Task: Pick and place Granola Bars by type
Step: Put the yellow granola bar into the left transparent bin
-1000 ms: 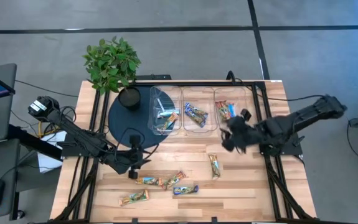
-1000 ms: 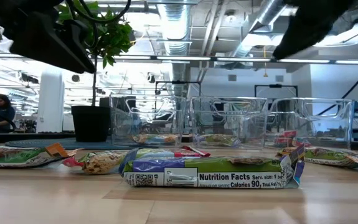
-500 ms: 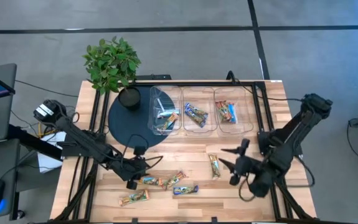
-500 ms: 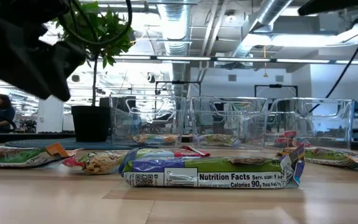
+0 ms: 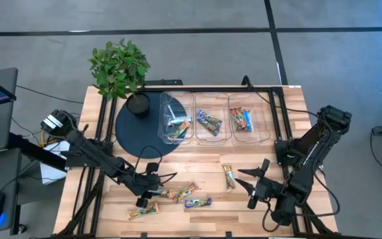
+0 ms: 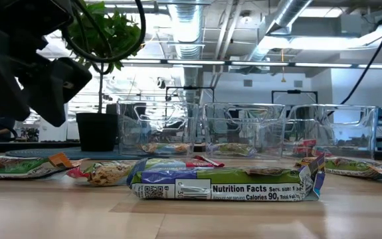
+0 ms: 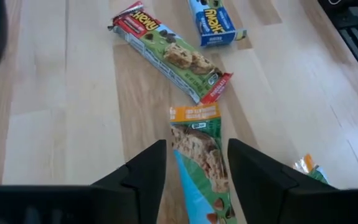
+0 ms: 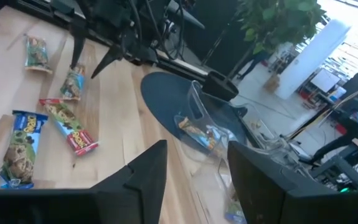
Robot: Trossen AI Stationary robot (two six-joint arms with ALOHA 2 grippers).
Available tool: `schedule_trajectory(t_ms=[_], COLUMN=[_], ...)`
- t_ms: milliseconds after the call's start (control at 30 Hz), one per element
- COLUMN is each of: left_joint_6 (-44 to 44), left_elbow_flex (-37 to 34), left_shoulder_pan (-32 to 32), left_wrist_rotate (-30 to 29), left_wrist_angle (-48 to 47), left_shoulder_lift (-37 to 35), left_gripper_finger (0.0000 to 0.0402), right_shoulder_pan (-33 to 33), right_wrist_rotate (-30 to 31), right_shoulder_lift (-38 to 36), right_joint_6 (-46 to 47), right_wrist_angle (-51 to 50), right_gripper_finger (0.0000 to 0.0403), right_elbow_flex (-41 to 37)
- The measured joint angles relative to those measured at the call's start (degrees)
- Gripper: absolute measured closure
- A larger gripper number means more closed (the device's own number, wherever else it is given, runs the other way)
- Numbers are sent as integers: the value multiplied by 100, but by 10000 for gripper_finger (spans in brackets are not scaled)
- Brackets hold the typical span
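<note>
Foil-wrapped Granola Bars (image 5: pixel 177 194) lie loose just in front of the clear bins (image 5: pixel 207 118).
Light, crinkly, slippery: pinch across the narrow width. Left gripper (image 7: pixel 194 165), parted and empty, straddles the green bar (image 7: pixel 197 158); right gripper (image 5: pixel 252 189) waits nearby, spread and empty.

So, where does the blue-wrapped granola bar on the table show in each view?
High view: blue granola bar, low centre of the table.
Low view: probably the nearest bar, centre.
Left wrist view: at the top edge.
Right wrist view: lower left.
Shared landmark: the red-ended bar beside it.
</note>
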Motion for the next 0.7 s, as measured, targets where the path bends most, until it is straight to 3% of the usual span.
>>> schedule_trajectory(t_ms=[333, 700], left_joint_6=[-184, -574], left_elbow_flex=[-16, -109], left_shoulder_pan=[0, 2], left_wrist_rotate=[-55, 5], left_wrist_angle=[-86, -1], left_shoulder_lift=[0, 119], left_gripper_finger=[180, 165], right_shoulder_pan=[-15, -16], right_wrist_rotate=[-24, -48], right_shoulder_lift=[-9, -11], right_joint_6=[4, 7], right_wrist_angle=[82, 161], right_gripper_finger=[243, 250], right_elbow_flex=[0, 0])
